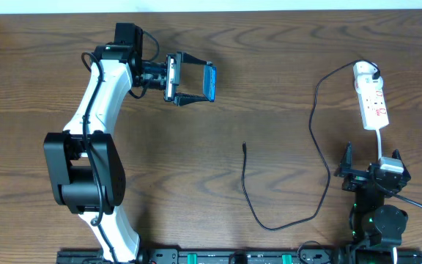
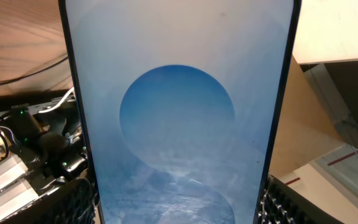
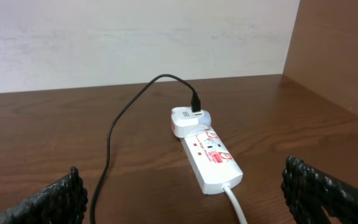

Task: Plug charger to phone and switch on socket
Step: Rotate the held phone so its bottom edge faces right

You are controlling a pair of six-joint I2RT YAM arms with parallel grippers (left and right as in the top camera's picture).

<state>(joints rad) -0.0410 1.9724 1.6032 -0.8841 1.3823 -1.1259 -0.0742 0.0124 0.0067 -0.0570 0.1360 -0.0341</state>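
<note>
My left gripper (image 1: 195,81) is shut on the phone (image 1: 210,81) and holds it on edge above the table at the upper left; its blue screen (image 2: 178,118) fills the left wrist view. The black charger cable (image 1: 318,132) runs from the white socket strip (image 1: 372,95) at the upper right, loops down the table and ends in a small free plug tip (image 1: 245,147) near the middle. Its other end is plugged into a white adapter (image 3: 188,118) on the socket (image 3: 210,158). My right gripper (image 1: 372,170) is open and empty, just short of the socket.
The socket's white cord (image 3: 238,205) runs toward my right gripper. A wooden side wall (image 3: 334,56) stands right of the socket, and a pale wall (image 3: 135,37) behind it. Black rails and electronics (image 1: 218,257) line the table's front edge.
</note>
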